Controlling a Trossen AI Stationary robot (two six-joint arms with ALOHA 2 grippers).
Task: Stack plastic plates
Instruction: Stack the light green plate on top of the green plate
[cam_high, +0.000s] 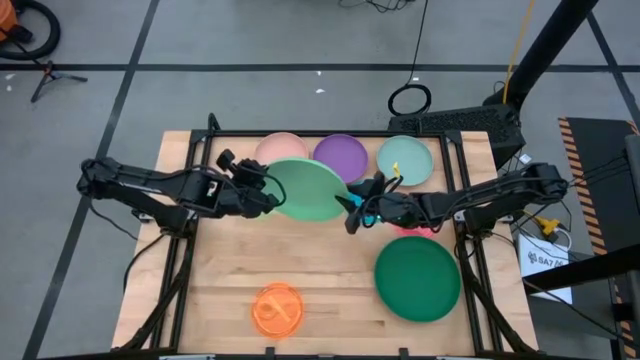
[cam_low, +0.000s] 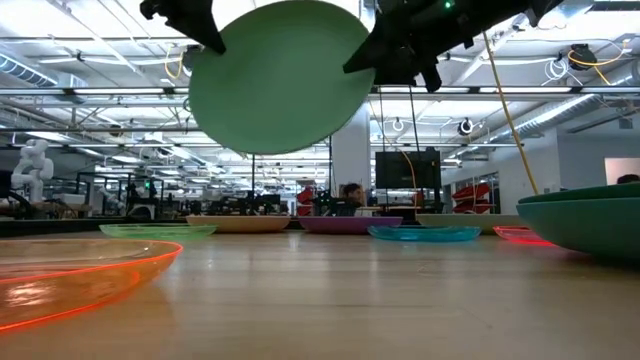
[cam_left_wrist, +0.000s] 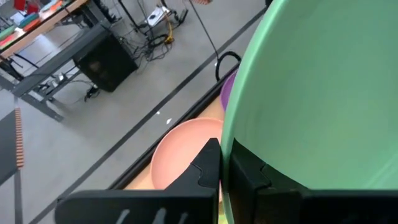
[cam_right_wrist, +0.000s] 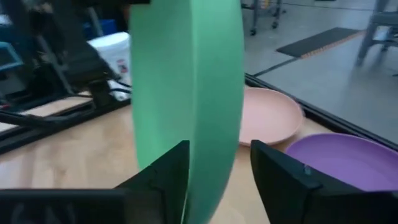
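A large light green plate (cam_high: 305, 188) hangs in the air above the table's far middle, tilted, and fills the top of the low view (cam_low: 275, 75). My left gripper (cam_high: 268, 192) is shut on its left rim. My right gripper (cam_high: 352, 210) is open at the opposite rim, a finger standing on either side of the plate's edge (cam_right_wrist: 205, 124); a gap shows beside one finger (cam_right_wrist: 286, 180). A dark green plate (cam_high: 418, 278) lies flat near the right front. A small orange plate (cam_high: 277, 307) lies at the near edge. My left gripper pinches the light green plate's rim (cam_left_wrist: 227, 146) between its two fingers (cam_left_wrist: 208, 165), one on each face, coming level from the table's left. The plate is lifted clear of the table and tilted.
Pink (cam_high: 278, 148), purple (cam_high: 345, 153) and mint (cam_high: 405, 160) plates lie in a row along the far edge. A red plate (cam_high: 412, 229) shows under my right arm, and a small blue one (cam_low: 425, 233) lies flat in the low view. Bare wood lies between the orange and dark green plates.
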